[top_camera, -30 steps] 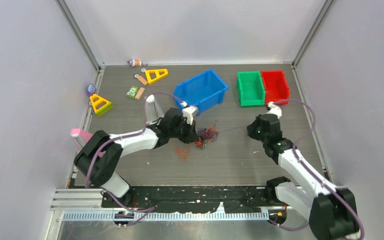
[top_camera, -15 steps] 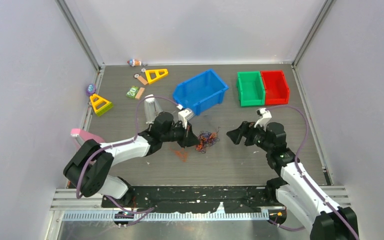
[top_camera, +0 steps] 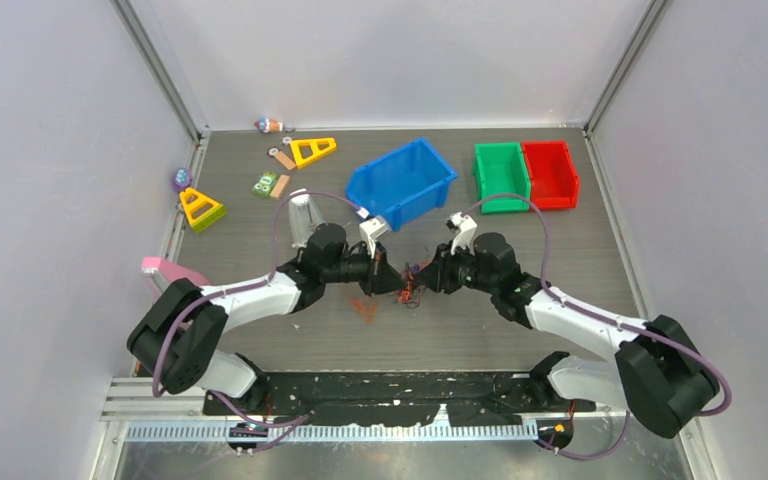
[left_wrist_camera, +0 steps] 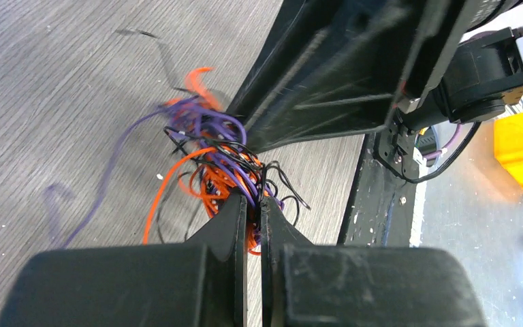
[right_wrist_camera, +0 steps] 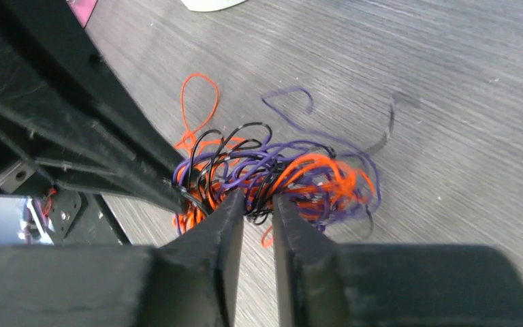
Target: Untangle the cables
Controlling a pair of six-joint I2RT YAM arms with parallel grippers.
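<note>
The cables (top_camera: 411,284) are a knotted clump of orange, black and purple wires held up over mid-table between both grippers. My left gripper (top_camera: 392,281) is shut on the clump's left side; in its wrist view the tips (left_wrist_camera: 253,202) pinch orange and purple strands of the cables (left_wrist_camera: 211,153). My right gripper (top_camera: 426,278) meets the clump from the right. In the right wrist view its jaws (right_wrist_camera: 256,202) stand a narrow gap apart with black strands of the cables (right_wrist_camera: 279,174) between the tips. The left gripper's fingers (right_wrist_camera: 75,143) fill that view's left side.
An orange smudge marks the table just in front of the clump. A blue bin (top_camera: 402,181) stands right behind it, with a green bin (top_camera: 501,177) and red bin (top_camera: 550,172) at back right. Yellow triangles (top_camera: 201,209), a clear plastic cup (top_camera: 303,220) and small toys sit back left.
My right gripper has let go of a taut strand, swung left across the table to the clump, opened wide and narrowed around it. The left gripper stayed shut on the clump.
</note>
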